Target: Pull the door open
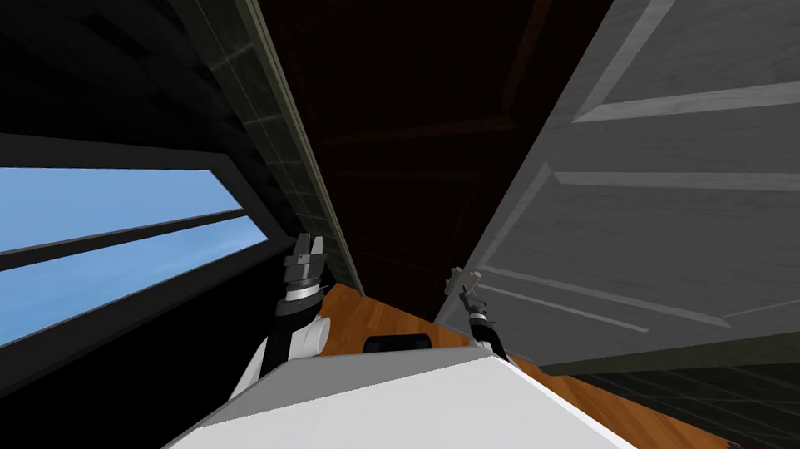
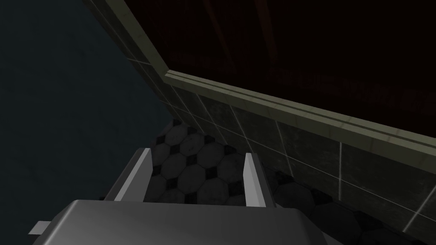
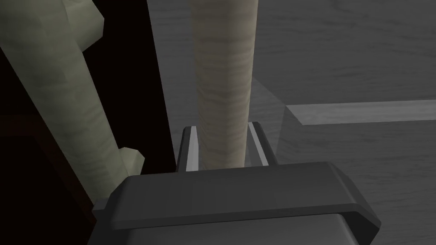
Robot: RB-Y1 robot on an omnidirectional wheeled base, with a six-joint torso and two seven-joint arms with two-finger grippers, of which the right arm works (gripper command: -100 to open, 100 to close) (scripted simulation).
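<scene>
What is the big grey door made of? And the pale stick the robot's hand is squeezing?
The grey panelled door looks like painted wood: faint grain streaks run across its panels, and the finish is dull. The pale beige round handle bar, which the right gripper is shut on, also looks like wood, matte, with soft grain bands. Both could be only a drawn pattern.

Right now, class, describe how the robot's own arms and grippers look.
The left gripper and right gripper each have two thin, light grey blade fingers on a dark grey box. The left forearm is white, with a dark ringed wrist.
</scene>
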